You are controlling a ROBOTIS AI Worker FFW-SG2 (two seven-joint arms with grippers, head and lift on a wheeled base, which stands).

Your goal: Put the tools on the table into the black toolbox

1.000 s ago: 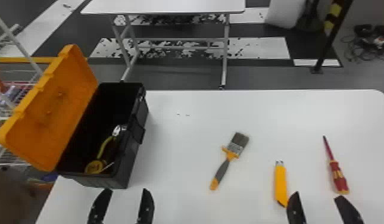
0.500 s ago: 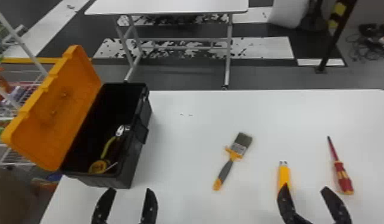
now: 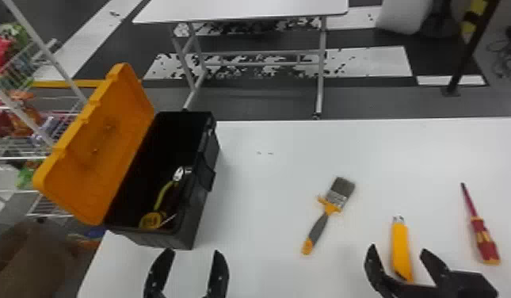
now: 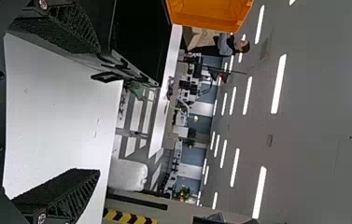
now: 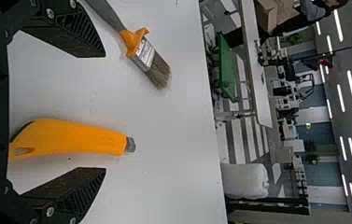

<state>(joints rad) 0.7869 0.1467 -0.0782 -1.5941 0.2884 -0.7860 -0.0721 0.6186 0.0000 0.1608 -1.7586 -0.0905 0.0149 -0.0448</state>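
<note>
The black toolbox [image 3: 187,237] stands at the left of the white table [image 3: 266,190], its orange lid [image 3: 103,138] open to the left. In its dark inside, the yellow-handled pliers [image 3: 163,194] show only in part; a round yellow tool [image 3: 150,220] lies nearer, its kind hard to make out. The left gripper [image 3: 192,255], just on the near side of the toolbox, has its fingers apart. At the near right, the right gripper's [image 3: 398,253] fingers stand apart around the yellow utility knife [image 3: 401,245], whose near end is partly hidden at the gripper. The paintbrush [image 3: 331,206] lies left of the knife, its handle cut off in the right wrist view; the red screwdriver [image 3: 480,234] lies to the right.
</note>
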